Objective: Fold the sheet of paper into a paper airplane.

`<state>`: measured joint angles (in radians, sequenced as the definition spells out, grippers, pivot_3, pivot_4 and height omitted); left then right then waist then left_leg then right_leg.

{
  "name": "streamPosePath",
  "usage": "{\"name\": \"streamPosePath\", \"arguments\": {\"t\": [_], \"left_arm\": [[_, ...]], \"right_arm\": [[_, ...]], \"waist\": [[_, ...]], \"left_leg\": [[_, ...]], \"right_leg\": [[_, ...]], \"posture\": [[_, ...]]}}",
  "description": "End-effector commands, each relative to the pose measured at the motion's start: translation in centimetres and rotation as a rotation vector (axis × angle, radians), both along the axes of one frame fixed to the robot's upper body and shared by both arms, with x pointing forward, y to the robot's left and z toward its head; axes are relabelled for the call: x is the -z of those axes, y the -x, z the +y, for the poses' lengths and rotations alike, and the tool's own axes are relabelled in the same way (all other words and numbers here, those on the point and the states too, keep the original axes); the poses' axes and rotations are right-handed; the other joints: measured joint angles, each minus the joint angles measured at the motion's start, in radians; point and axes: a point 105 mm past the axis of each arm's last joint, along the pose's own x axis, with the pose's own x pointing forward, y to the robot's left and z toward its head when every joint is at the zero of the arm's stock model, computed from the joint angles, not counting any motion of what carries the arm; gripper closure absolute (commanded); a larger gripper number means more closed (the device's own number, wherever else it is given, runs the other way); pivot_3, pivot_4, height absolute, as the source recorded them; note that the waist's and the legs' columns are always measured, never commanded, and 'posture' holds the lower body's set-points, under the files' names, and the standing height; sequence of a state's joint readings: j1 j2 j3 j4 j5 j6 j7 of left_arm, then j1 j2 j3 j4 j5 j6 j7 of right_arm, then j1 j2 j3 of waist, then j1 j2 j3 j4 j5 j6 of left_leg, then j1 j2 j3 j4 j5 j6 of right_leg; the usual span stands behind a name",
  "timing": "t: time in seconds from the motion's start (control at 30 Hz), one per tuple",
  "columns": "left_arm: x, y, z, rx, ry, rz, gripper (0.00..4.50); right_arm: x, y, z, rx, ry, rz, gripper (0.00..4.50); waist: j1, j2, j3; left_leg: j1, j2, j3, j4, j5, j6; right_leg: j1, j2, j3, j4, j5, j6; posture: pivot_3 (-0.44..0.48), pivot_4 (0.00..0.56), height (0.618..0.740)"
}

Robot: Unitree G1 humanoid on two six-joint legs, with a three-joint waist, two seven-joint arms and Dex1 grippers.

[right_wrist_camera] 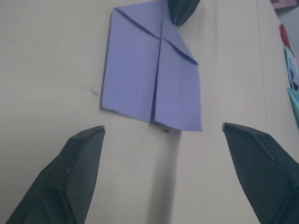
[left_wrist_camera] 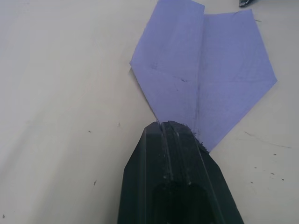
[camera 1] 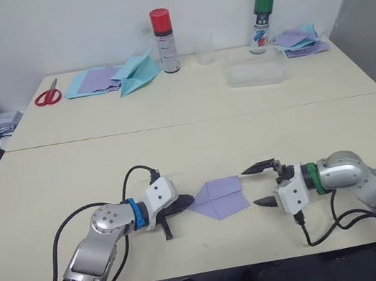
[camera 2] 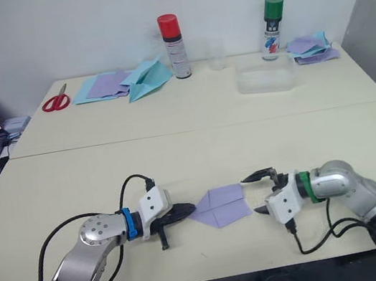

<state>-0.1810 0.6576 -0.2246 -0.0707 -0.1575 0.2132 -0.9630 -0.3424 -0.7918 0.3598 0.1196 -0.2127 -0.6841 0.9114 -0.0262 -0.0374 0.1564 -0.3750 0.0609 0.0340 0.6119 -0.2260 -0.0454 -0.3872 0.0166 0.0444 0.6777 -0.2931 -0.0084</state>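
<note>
Head stereo pair overlooking table, wrist cameras close above

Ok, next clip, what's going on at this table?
The robot is partway through folding a lavender sheet of paper into an airplane on the near table. The sheet lies flat with two corners folded in to form a point. The left tool is shut, its tip pressing on that pointed end. The right tool is open just off the sheet's square end, not touching it.
</note>
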Motion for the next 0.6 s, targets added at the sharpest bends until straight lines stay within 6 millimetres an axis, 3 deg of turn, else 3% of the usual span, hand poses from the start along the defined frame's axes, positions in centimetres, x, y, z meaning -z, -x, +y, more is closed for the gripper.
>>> {"name": "streamPosePath", "arguments": {"t": [0.03, 0.37, 0.6], "left_arm": [[2.6, 0.7, 1.1, -0.045, -0.06, 0.094, 4.5], [2.6, 0.6, 1.0, -0.051, -0.056, 0.089, 4.5], [2.5, 0.6, 0.9, -0.053, -0.053, 0.088, 4.5]], "right_arm": [[1.4, 0.8, -0.7, -0.047, 0.1, 0.028, 0.27], [2.3, 1.0, 3.3, -0.127, 0.06, -0.006, 0.27], [2.3, 0.5, 4.4, -0.109, 0.011, 0.002, 0.27]], "waist": [[0.0, 0.0, 0.0], [-0.003, -0.002, -0.002], [-0.003, -0.002, -0.003]], "left_leg": [[0.0, 0.0, 0.0, 0.0, 0.0, 0.0], [0.004, 0.001, 0.0, 0.0, 0.0, 0.0], [0.01, 0.001, 0.0, -0.001, 0.0, 0.0]], "right_leg": [[0.0, 0.0, 0.0, 0.0, 0.0, 0.0], [0.003, 0.0, 0.0, 0.002, 0.0, 0.0], [0.008, 0.0, 0.0, 0.002, -0.004, -0.006]], "posture": [[0.0, 0.15, 0.74], [0.0, 0.15, 0.74], [0.0, 0.15, 0.74]]}}
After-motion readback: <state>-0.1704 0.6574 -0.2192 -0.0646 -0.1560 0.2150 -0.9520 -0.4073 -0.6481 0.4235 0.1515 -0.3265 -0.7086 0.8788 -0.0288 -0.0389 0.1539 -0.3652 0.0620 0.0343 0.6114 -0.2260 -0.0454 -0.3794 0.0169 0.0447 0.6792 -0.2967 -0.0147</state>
